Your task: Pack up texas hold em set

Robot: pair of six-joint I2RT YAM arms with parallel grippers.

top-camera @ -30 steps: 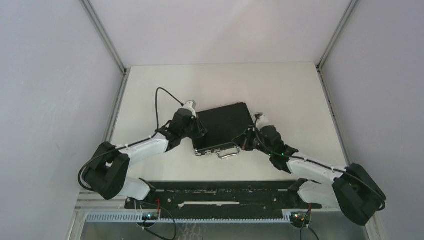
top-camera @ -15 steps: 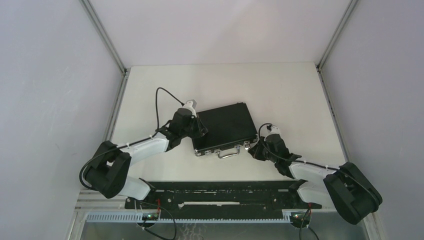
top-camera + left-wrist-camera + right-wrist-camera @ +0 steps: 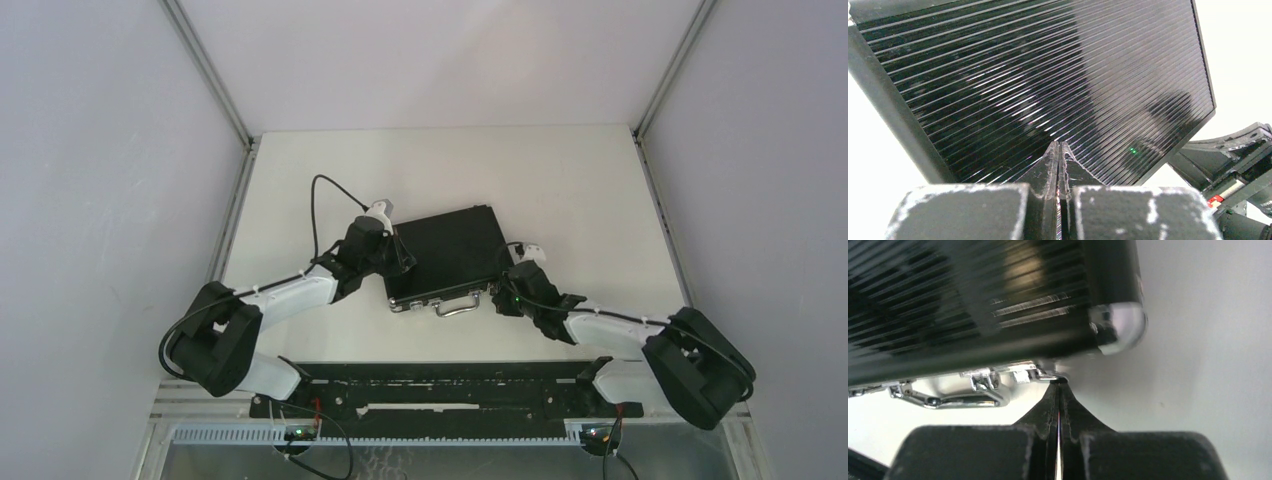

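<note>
**Ana:** Where was the briefcase (image 3: 443, 255) at that point?

**Ben:** It lay flat near the middle of the table (image 3: 580, 180) with its lid down. It was turned a little, so its far edge rose slightly toward 3 o'clock. The silver handle (image 3: 457, 305) stuck out from the near side, at the case's 6 o'clock.

**Ana:** Could you see any chips, cards or tokens?

**Ben:** None showed in any view. I could only see the case.

**Ana:** What about the left gripper (image 3: 1058, 147)?

**Ben:** It was at the case's 9 o'clock side, reaching in over the ribbed lid (image 3: 1048, 75). Its jaws were pressed flat together and held nothing. The tips pointed down at the ribs close to that edge. I could not tell whether they actually touched the lid.

**Ana:** And the right gripper (image 3: 1058, 385)?

**Ben:** It was low by the near right corner, roughly 5 o'clock from the case's centre. Its jaws were also squeezed tight, with only a hairline seam between them and nothing in them. From its wrist camera the tips met the silver latch (image 3: 1023, 374) on the front edge, or sat just beside it. The view was too close and blurred to say which.

**Ana:** Was anything else in that wrist view?

**Ben:** The rounded silver corner cap (image 3: 1120, 325) showed at about 1 o'clock from the tips. The handle lay off toward 9 o'clock, sticking out from the front of the case.
</note>
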